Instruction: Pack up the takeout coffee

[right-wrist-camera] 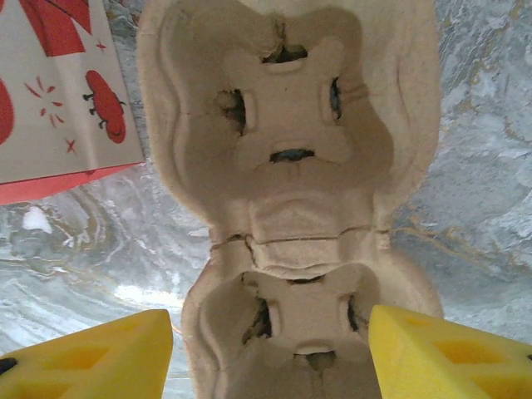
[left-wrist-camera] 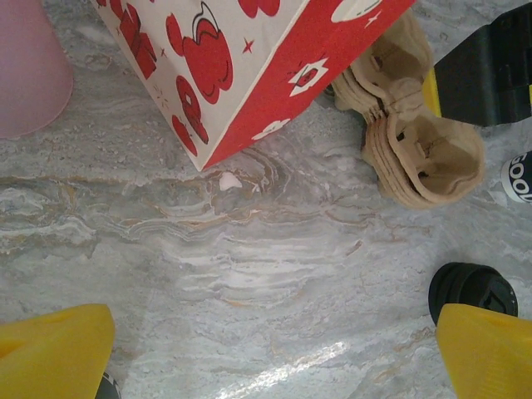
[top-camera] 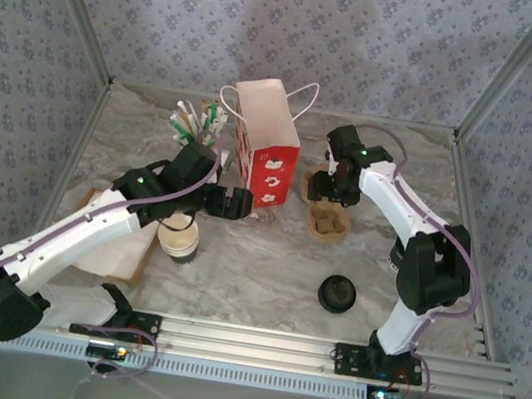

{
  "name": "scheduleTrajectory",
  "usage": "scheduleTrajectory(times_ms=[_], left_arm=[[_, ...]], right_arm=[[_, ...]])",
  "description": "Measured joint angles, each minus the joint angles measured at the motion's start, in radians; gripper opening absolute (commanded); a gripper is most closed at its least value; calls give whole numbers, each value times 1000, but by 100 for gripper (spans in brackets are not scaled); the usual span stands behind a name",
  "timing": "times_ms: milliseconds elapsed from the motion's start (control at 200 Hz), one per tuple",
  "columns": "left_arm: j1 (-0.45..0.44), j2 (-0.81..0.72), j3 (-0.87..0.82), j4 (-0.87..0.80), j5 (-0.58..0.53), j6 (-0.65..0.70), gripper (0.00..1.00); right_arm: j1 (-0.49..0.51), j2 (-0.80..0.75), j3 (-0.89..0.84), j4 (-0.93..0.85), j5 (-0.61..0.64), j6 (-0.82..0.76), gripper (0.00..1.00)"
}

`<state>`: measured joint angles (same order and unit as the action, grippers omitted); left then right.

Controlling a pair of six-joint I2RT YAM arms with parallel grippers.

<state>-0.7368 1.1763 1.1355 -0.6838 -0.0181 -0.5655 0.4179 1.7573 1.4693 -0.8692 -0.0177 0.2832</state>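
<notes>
- Stack of empty cups stands uncapped on the table (top-camera: 253,279), under the left arm (top-camera: 89,227)
- left tool (top-camera: 228,203) hangs released, empty, near the paper bag (top-camera: 265,154)
- right tool (right-wrist-camera: 270,349) straddles the pulp carrier (right-wrist-camera: 283,166), jaws apart, not yet pinching; squeeze squarely across one cell
- bag wall crowds the carrier's left; open room lies toward the black lid (top-camera: 337,294), so I'd lift straight up

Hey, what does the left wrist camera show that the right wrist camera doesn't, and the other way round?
Left wrist: the black lid lying on the marbled table, and a pink shape at the top left corner. Right wrist: a close look into the cup carrier, down to the slots in its wells, with that gripper's yellow fingers on either side. Both: the red and white paper bag, the carrier and the table.
</notes>
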Motion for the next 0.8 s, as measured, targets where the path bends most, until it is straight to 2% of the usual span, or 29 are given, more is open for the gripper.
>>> scheduleTrajectory(times_ms=[420, 799], left_arm=[[18, 0, -21, 16, 4, 0, 99], [23, 0, -27, 33, 7, 0, 99]], right_arm=[[8, 118, 84, -64, 31, -67, 55], [8, 169, 123, -85, 30, -85, 52]])
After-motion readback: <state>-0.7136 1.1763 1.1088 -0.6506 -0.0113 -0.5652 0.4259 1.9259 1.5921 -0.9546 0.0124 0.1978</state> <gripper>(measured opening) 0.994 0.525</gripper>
